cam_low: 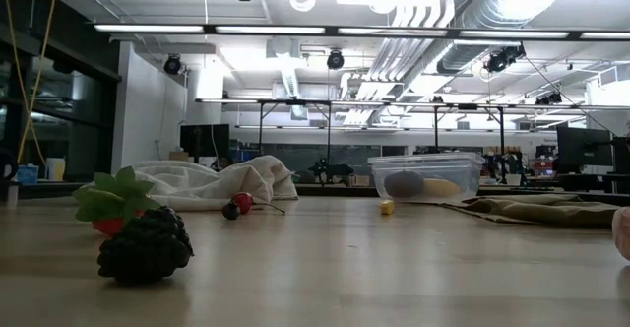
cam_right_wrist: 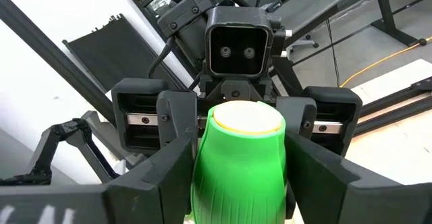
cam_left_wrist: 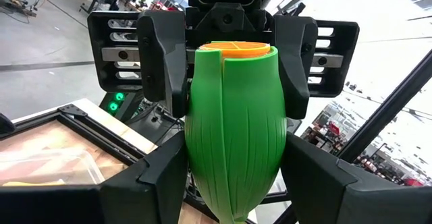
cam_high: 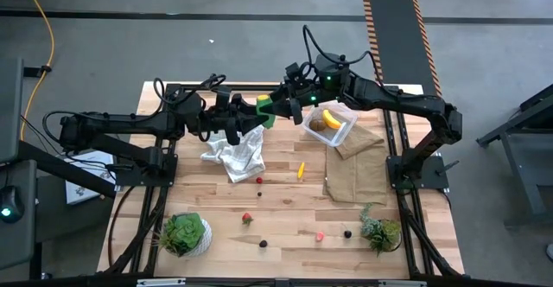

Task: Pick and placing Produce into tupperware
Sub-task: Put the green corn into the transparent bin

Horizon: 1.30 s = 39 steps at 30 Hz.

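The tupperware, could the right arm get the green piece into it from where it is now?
Probably yes. The right pincer is closing on the green piece just beside the tupperware, whose top is open, but the left pincer also grips the piece and must release first.

We cannot tell from above whether the left gripper point(cam_high: 252, 112) or the right gripper point(cam_high: 278, 107) really bears the green oval point(cam_high: 265, 108), since both crowd it. The oval's lower end is cut off in both wrist views. The banana point(cam_low: 440, 186) and brown ball point(cam_low: 405, 184) blur behind the tupperware point(cam_low: 425, 161) wall. The tiny berries point(cam_high: 347, 233) near the front edge can be identified in the low view.
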{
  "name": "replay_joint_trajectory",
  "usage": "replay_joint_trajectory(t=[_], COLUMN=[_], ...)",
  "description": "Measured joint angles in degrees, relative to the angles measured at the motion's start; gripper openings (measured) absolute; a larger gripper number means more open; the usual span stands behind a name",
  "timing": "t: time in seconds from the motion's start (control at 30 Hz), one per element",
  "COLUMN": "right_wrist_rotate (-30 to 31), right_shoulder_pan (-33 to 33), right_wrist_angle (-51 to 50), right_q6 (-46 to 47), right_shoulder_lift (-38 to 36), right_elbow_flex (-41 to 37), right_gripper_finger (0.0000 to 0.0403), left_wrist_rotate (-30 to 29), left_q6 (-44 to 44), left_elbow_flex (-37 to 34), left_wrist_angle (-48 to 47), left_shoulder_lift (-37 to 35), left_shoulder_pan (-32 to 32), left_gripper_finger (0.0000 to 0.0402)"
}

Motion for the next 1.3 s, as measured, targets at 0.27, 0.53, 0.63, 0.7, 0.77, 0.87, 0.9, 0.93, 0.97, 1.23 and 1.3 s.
replay_joint_trajectory(t=[0.27, 0.53, 0.63, 0.7, 0.77, 0.87, 0.9, 0.93, 0.97, 1.23, 1.3], right_wrist_rotate=[0.0, 0.0, 0.1, 0.2, 0.2, 0.1, 0.0, 0.0, 0.0, 0.5, 0.5], right_shoulder_pan=[0.0, 0.0, 0.0, 0.0, 0.0, 0.0, 0.0, 0.0, 0.0, 0.0, 0.0], right_wrist_angle=[0.0, 0.1, 0.0, 0.0, 0.0, 0.0, 0.0, 0.0, 0.0, 0.0, 0.2], right_q6=[-0.1, -0.3, -0.3, -0.6, -0.7, -0.9, -1.1, -1.1, -1.1, -1.1, -1.1], right_shoulder_lift=[0.0, 0.0, 0.0, 0.0, 0.0, 0.0, 0.0, 0.0, 0.0, 0.0, 0.0], right_elbow_flex=[0.0, 0.0, 0.0, 0.0, 0.0, 0.0, 0.0, 0.0, 0.0, 0.0, 0.0], right_gripper_finger=[0.0196, 0.0196, 0.0194, 0.0191, 0.0188, 0.0187, 0.0186, 0.0186, 0.0186, 0.0186, 0.0186], left_wrist_rotate=[0.0, -1.1, -1.7, -2.2, -2.4, -2.4, -2.5, -2.6, -2.6, -2.3, -1.3], left_q6=[0.0, -0.1, -0.6, -0.7, -0.8, -1.0, -1.0, -1.0, -1.0, -1.9, -2.0], left_elbow_flex=[0.0, 0.0, 0.0, 0.0, 0.0, 0.0, 0.0, 0.0, 0.0, 0.0, 0.0], left_wrist_angle=[0.0, 0.0, -0.4, -0.8, -1.1, -1.4, -1.4, -1.4, -1.5, -3.2, -4.4], left_shoulder_lift=[0.0, 0.0, 0.0, 0.0, 0.0, 0.0, 0.0, 0.0, 0.0, 0.0, 0.0], left_shoulder_pan=[0.0, 0.0, 0.0, 0.0, 0.0, 0.0, 0.0, 0.0, 0.0, 0.0, 0.0], left_gripper_finger=[0.0198, 0.0206, 0.0226, 0.0243, 0.0259, 0.0282, 0.0288, 0.0294, 0.0299, 0.0323, 0.0326])
